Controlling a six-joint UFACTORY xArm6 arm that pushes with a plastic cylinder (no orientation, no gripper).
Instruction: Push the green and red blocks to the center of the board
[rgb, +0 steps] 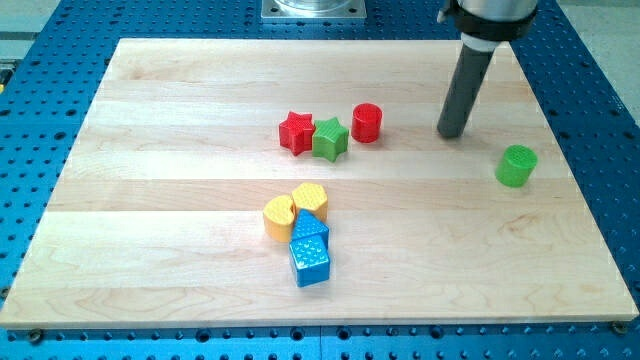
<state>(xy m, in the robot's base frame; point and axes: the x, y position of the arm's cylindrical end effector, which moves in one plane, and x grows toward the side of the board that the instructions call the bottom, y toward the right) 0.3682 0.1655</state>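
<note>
Green cylinder (516, 165) remains outlying, right of the tip (453, 133); jaws are absent; a centreward push is required.

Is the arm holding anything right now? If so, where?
Nothing held. My tip stands free on the board, between the red cylinder and the green cylinder, touching neither.

Pale wooden board (150, 200) (smooth, matt), perforated blue metal table (40, 100)
</note>
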